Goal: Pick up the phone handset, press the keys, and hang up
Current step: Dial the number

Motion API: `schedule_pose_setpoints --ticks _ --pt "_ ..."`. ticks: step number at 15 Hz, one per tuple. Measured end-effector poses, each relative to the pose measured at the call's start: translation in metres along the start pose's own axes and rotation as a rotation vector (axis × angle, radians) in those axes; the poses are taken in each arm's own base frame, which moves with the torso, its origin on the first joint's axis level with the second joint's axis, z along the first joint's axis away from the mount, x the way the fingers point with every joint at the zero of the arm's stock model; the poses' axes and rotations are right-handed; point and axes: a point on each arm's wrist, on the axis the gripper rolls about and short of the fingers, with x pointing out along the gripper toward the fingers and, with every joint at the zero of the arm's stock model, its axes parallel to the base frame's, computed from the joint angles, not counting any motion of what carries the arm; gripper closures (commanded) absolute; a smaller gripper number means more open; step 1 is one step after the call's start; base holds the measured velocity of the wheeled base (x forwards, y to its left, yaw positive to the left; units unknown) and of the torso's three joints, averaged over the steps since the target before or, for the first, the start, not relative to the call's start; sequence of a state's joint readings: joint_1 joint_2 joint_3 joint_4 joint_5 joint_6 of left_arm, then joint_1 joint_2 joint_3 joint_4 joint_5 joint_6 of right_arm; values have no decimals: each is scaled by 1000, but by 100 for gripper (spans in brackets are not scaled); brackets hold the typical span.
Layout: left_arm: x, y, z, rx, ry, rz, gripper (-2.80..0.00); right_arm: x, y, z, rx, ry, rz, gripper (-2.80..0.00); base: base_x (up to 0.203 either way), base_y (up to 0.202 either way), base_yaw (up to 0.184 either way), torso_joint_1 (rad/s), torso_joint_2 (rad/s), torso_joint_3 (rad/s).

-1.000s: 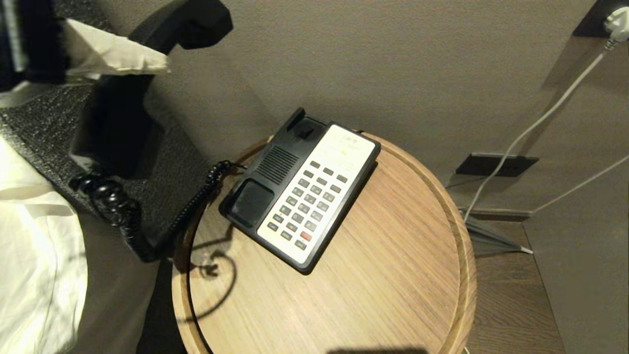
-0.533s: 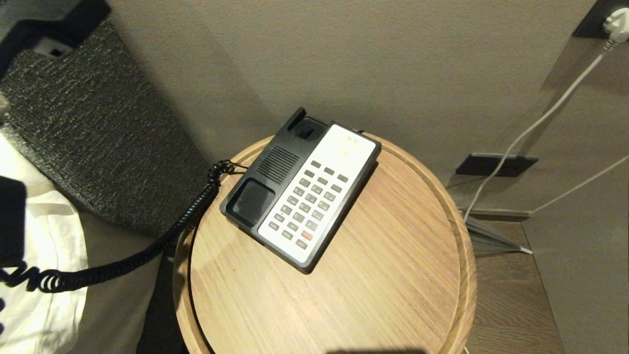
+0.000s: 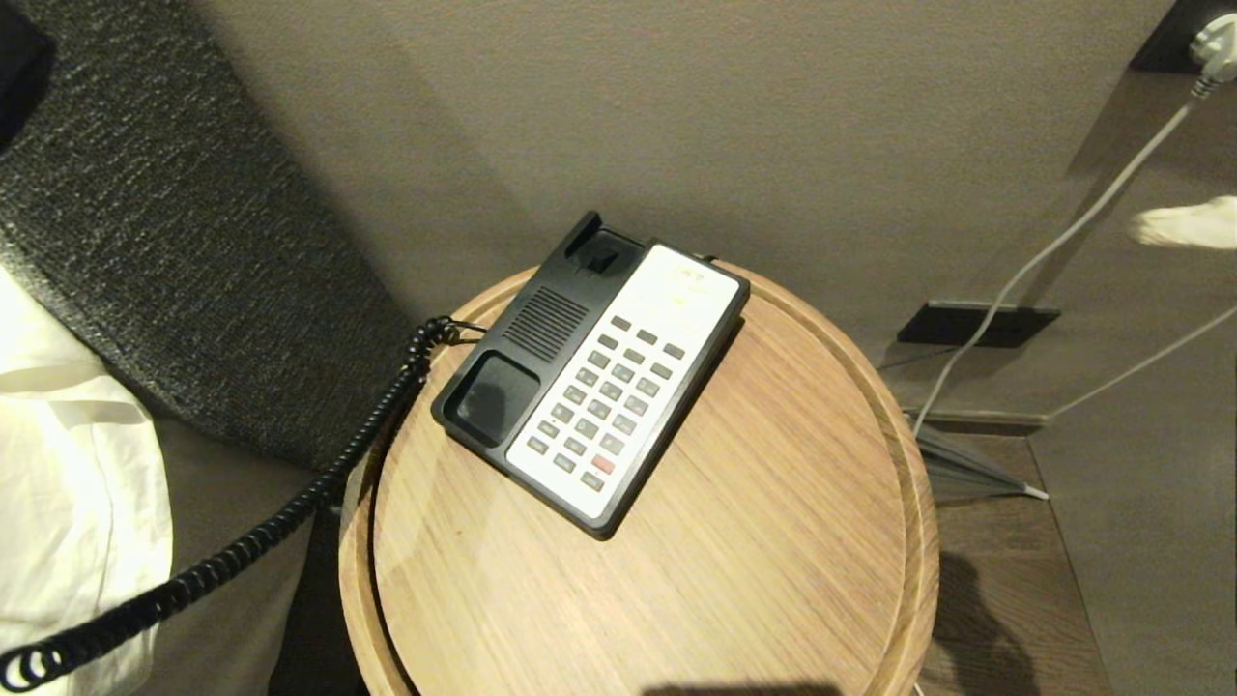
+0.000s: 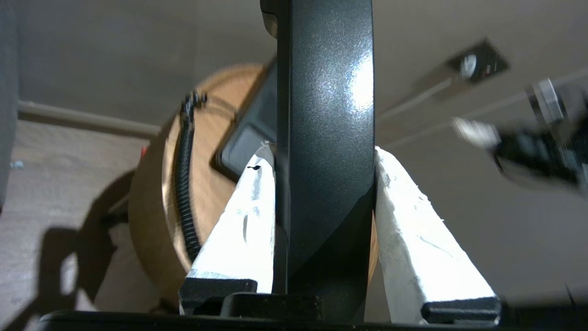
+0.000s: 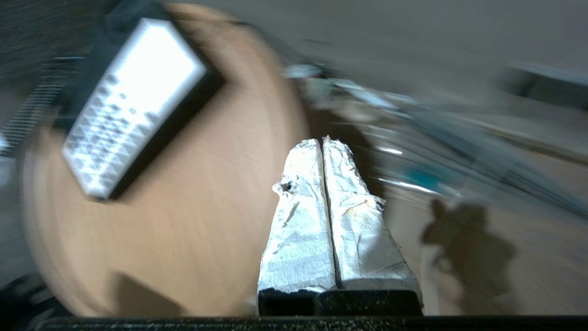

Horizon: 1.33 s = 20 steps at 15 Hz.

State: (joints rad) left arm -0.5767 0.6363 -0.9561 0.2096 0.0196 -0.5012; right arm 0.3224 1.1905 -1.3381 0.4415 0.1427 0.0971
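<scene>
The black phone handset (image 4: 326, 115) stands between the white-wrapped fingers of my left gripper (image 4: 322, 151), which is shut on it, off to the left of the table and outside the head view. Its coiled cord (image 3: 290, 512) runs from the phone base (image 3: 541, 329) down past the table's left edge. The keys (image 3: 609, 396), dark grey with one red button, lie uncovered in the white faceplate. My right gripper (image 5: 320, 140) is shut and empty, beyond the table's right edge. Only its white tip (image 3: 1189, 224) shows at the head view's right edge.
The phone sits on a round wooden side table (image 3: 773, 541) with a raised rim. A bed with white sheets (image 3: 68, 464) and a dark textured headboard (image 3: 174, 251) flank it on the left. White cables (image 3: 1044, 251) and a wall plug (image 3: 1213, 43) are at the right.
The left gripper with the handset has gone out of the head view at the left, and the cord now stretches toward the lower left. The right gripper's tip has entered at the right edge.
</scene>
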Motion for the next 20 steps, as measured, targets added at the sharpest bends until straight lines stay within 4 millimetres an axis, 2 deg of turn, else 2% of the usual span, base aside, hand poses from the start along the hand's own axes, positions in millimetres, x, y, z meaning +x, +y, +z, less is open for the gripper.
schedule_pose_setpoints --ticks 2,4,6,8,13,20 --pt "-5 6 -11 0 22 -8 0 48 37 14 6 56 111 0 0 0 0 0 0 0" --pt "-9 9 -18 0 25 -6 0 87 83 13 54 118 182 0 0 0 0 0 0 0" --pt "-10 10 -19 -1 5 -17 0 113 122 4 101 154 199 0 0 0 0 0 0 0" --pt "-11 10 -20 -1 4 -20 0 130 145 -8 100 179 210 0 0 0 0 0 0 0" --pt "-11 10 -20 -1 2 -22 0 147 157 -33 57 264 190 0 0 0 0 0 0 0" --pt "-10 11 -21 -1 7 -19 0 153 158 -48 40 304 177 0 0 0 0 0 0 0"
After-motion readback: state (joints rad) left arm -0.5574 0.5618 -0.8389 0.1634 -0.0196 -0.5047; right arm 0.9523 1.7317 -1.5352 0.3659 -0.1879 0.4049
